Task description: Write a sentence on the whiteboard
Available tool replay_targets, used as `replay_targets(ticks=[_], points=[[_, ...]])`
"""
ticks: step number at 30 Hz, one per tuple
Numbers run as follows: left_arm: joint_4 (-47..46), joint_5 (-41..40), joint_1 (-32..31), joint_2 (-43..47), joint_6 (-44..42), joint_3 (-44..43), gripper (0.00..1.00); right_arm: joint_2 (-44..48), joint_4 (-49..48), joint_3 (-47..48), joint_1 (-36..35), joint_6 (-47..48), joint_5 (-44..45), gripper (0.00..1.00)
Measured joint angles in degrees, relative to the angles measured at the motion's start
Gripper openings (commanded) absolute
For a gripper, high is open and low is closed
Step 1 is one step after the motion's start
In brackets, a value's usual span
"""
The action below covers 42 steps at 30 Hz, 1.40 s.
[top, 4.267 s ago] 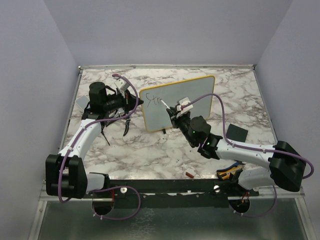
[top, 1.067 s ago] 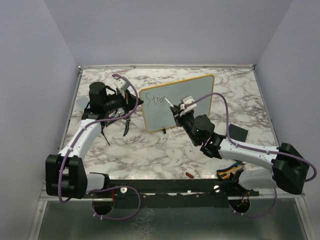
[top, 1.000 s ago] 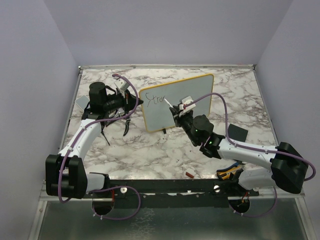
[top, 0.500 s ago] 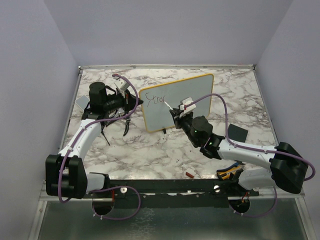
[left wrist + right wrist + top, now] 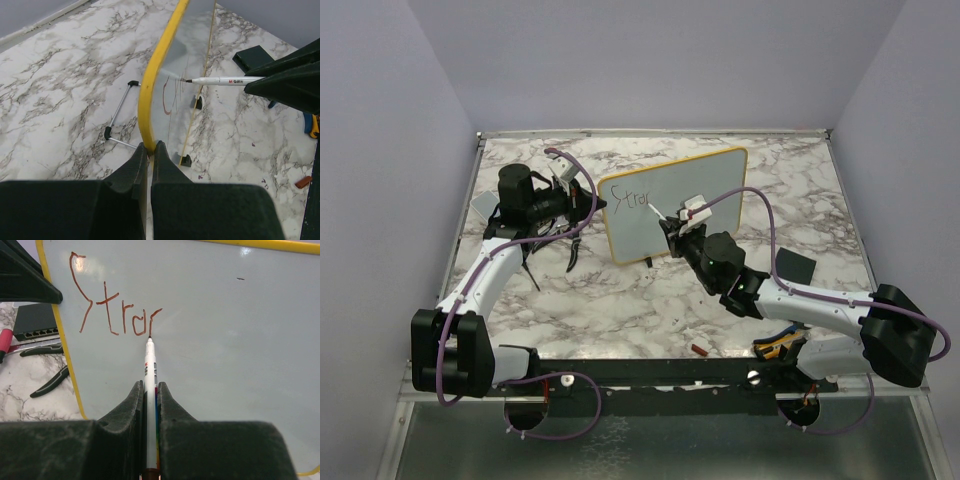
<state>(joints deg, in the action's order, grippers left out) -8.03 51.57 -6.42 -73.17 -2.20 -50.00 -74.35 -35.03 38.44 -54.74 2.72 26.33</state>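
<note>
**Writing.** The sentence (image 5: 117,310) reads "Strar" so far, in thin red-brown strokes. It sits in the upper left area of the whiteboard (image 5: 225,340), directly ahead of the right end effector (image 5: 149,390). The barrel of the marker (image 5: 225,80) carries small print beginning with a red "M". The remainder is too small to read.

**Right end effector.** The fingers are closed narrowly on the marker, which projects straight forward between them. The marker tip touches the board at the foot of the last "r".

**Left end effector.** The left end effector (image 5: 150,150) is clamped narrowly on the yellow frame at the board's left edge, about level with the writing. The board stands upright on the marble worktop (image 5: 620,300) on small black feet.

**Edges and room.** Plain board surface runs rightward and downward from the tip to the yellow frame. Left of the right end effector, beyond the board edge, lie black pliers (image 5: 50,382) and a grey network switch (image 5: 35,322). A dark square slab (image 5: 793,267) lies on the worktop just right of the right arm, apart from the board.
</note>
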Motion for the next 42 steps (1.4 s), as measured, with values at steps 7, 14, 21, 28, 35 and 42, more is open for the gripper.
replay_targets(ticks=[7,14,21,28,35,42], points=[[0.0,0.0,0.0,0.0,0.0,0.0,0.0,0.0,-1.38,1.14,0.0,1.92,0.22,0.01],[0.0,-0.04,0.0,0.0,0.0,0.0,0.0,0.0,-2.14,1.49,0.0,2.95,1.79,0.01],[0.0,-0.15,0.0,0.0,0.0,0.0,0.0,0.24,-2.32,1.49,0.0,3.19,3.48,0.01],[0.0,-0.17,0.0,0.0,0.02,0.0,0.0,0.24,-2.05,1.44,0.0,2.01,3.61,0.0],[0.0,-0.22,0.0,0.0,0.0,0.0,0.0,0.26,-0.7,-0.55,0.0,-0.37,3.41,0.0],[0.02,-0.24,0.0,0.0,0.0,0.0,0.0,0.55,0.52,-1.33,0.0,-1.2,3.15,0.01]])
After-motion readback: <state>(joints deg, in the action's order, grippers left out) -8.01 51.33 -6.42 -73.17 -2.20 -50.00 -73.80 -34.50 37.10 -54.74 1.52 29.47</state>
